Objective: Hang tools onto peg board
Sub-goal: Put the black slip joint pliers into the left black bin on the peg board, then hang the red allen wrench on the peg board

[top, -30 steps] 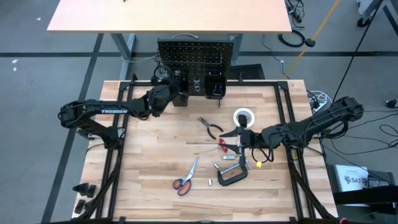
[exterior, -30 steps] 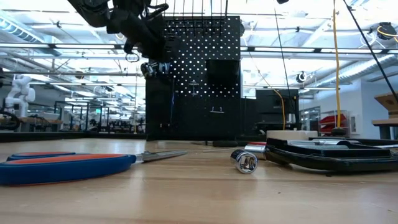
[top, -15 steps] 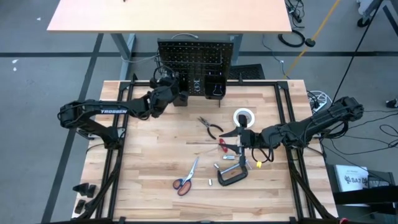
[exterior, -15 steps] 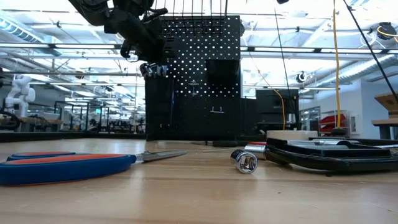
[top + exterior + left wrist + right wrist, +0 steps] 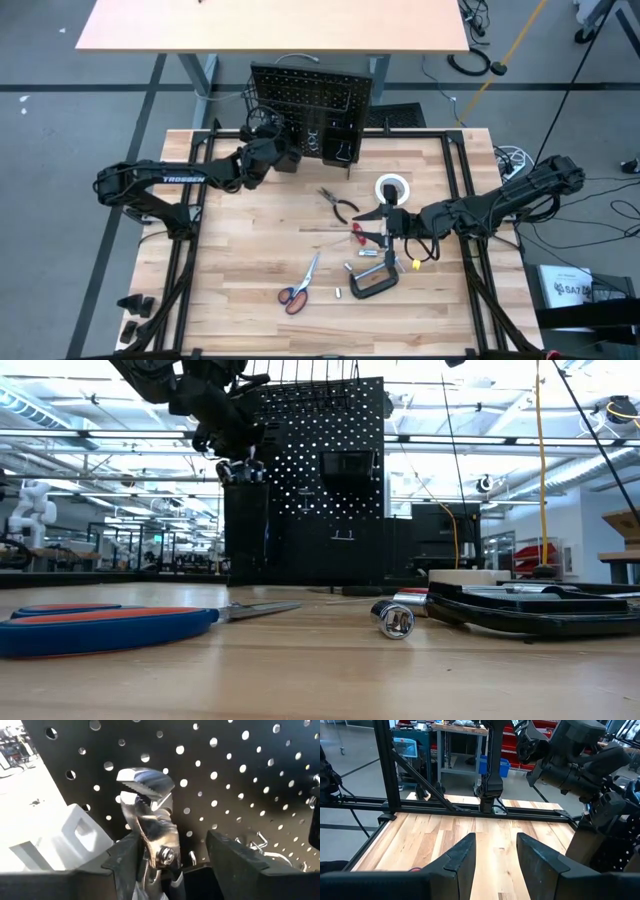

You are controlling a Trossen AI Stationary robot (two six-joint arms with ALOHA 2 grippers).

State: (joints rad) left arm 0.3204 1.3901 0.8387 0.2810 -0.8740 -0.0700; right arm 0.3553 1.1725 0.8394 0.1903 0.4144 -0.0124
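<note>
The black peg board (image 5: 312,95) stands upright at the table's far edge, with a black bin hung about halfway up it. My left gripper (image 5: 284,150) is level at the board's left part (image 5: 240,460), open. Between its fingers stands a silver pliers-like tool (image 5: 150,815), jaws up, in front of the holes; its lower end is hidden. My right gripper (image 5: 386,222) hovers open over the table's right half, with nothing between its fingers (image 5: 495,845). The other tools lie flat on the tabletop. My left gripper has one finger (image 5: 125,862) close against the silver tool's side, just below its pivot bolt (image 5: 166,855); I cannot tell whether it touches. The other finger (image 5: 235,860) stands clear of the tool, with a gap. The fingers come level from the table's near-left side.
On the table lie a white tape roll (image 5: 393,187), dark-handled pliers (image 5: 340,206), a red screwdriver (image 5: 357,235), orange-handled scissors (image 5: 298,288), a black C-clamp (image 5: 372,282) and small silver parts (image 5: 395,618). The left half of the tabletop (image 5: 230,250) is mostly bare wood.
My left gripper has opened at the peg board, letting go of the silver tool, and its wrist has rolled slightly. The peg board has shifted and skewed a little: in the high view its right end now sits nearer the table's near edge.
</note>
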